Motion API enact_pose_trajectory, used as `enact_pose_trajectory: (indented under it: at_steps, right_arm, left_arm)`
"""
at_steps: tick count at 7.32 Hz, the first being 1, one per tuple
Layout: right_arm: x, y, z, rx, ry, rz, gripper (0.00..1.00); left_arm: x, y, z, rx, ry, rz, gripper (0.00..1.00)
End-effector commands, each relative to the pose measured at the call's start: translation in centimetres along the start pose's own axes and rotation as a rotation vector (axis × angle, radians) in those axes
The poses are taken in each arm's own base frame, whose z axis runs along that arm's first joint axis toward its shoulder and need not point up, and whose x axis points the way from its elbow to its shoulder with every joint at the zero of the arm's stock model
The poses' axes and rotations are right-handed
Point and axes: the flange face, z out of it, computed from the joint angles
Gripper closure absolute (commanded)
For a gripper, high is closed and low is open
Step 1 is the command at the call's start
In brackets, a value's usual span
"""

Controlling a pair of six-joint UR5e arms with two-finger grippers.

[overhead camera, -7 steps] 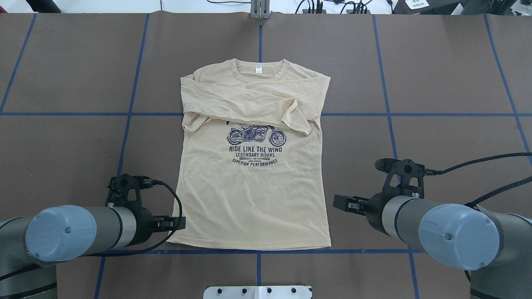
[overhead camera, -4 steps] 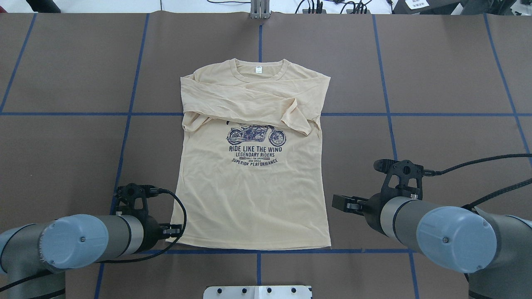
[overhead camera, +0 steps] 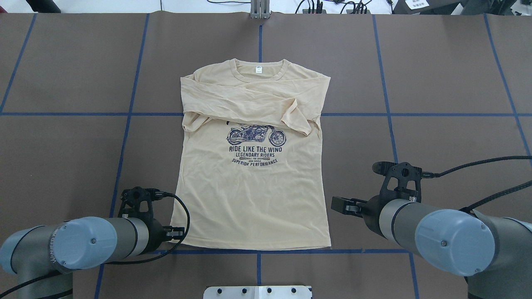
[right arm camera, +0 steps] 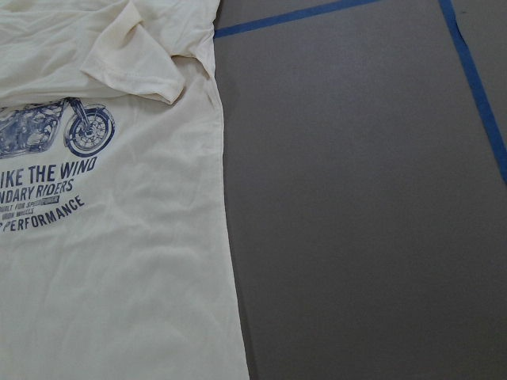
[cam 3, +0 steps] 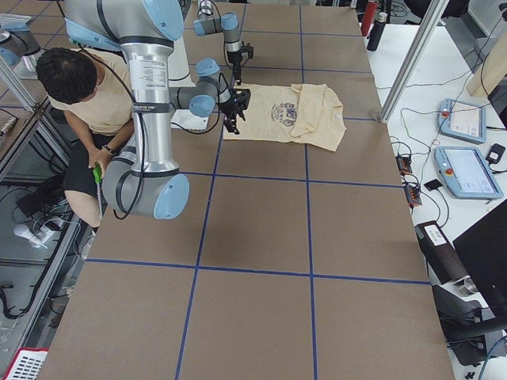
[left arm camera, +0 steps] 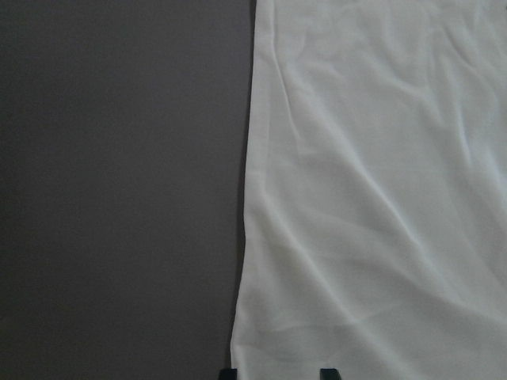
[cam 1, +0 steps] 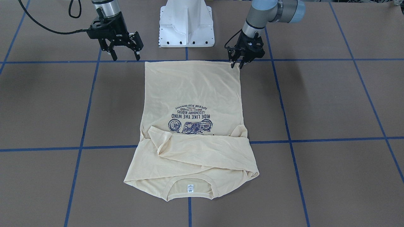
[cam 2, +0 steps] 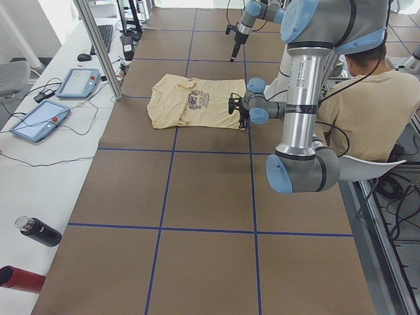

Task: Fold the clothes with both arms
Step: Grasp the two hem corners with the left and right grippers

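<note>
Since the overhead shot half a second back, your left gripper (overhead camera: 176,233) has slid closer to the near-left hem corner of the shirt (overhead camera: 249,199), while the right gripper (overhead camera: 343,205) has hardly shifted. Facing the robot, you see the shirt flat on the brown table (cam 1: 331,101), hem toward the white pedestal (cam 1: 186,22), collar away, both sleeves folded across the chest above the motorcycle print (cam 1: 189,124). Your left gripper stands at one hem corner, fingers only narrowly parted; your right gripper hangs just off the other corner, spread wide and clear of the cloth. From overhead, the shirt straddles the centre blue tape line (overhead camera: 260,41). Your left wrist camera shows two dark fingertips (left arm camera: 329,372) at the bottom edge, one at the shirt's side edge, one over the cloth. Your right wrist camera shows the print, the side edge and brown table beside it.
</note>
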Motion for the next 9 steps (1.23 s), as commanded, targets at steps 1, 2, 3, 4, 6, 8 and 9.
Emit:
enact_pose_trajectory:
  at_steps: [1,2,3,4,6,8,9]
  right_arm:
    - [0.1,0.1,0.2,-0.002,0.004,-0.002,0.0]
    - [0.0,0.1,0.1,-0.002,0.001,-0.003,0.0]
    - [0.0,0.1,0.1,-0.002,0.001,-0.003,0.0]
    - [-0.1,0.1,0.1,-0.002,0.001,-0.003,0.0]
    - [-0.1,0.2,0.2,-0.003,0.001,-0.004,0.0]
    - [-0.1,0.2,0.2,-0.003,0.001,-0.004,0.0]
    - [-0.2,0.4,0.3,-0.004,0.0,-0.006,0.0]
  left_arm:
    - [-0.2,0.2,0.1,-0.001,-0.006,0.002,0.56]
    - [-0.2,0.4,0.2,-0.004,-0.008,0.002,0.56]
    - [-0.2,0.6,0.3,-0.008,-0.009,0.005,0.56]
    - [-0.2,1.0,0.4,-0.014,-0.01,0.009,0.56]
    - [-0.2,1.3,0.5,-0.018,-0.011,0.012,0.58]
    - [-0.2,1.5,0.5,-0.021,-0.013,0.013,0.87]
    - [-0.2,1.5,0.5,-0.019,-0.011,0.012,1.0]
